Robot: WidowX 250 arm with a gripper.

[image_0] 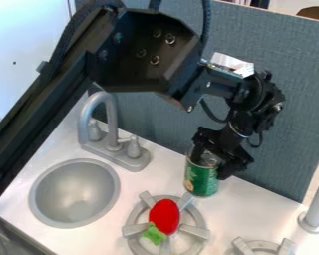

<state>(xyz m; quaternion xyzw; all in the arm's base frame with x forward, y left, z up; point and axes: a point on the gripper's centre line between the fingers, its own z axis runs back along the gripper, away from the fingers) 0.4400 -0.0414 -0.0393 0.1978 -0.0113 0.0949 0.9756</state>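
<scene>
The black gripper [210, 158] hangs down at the back of the counter, right of the faucet, shut on the top of a green can [201, 180]. One of its fingers lies at the can's upper left edge, the other at its right side. The can stands upright behind the left stove burner [132, 219], and its silver lid shows in part between the fingers. On that burner lies a red toy strawberry [165, 216] with green leaves pointing toward the front.
At the left is a round grey sink [74, 193] with a grey faucet [109, 122] behind it. A second burner [263, 245] shows at the bottom right, near a grey post [316, 209]. A blue-grey partition [288, 99] rises along the counter's back edge.
</scene>
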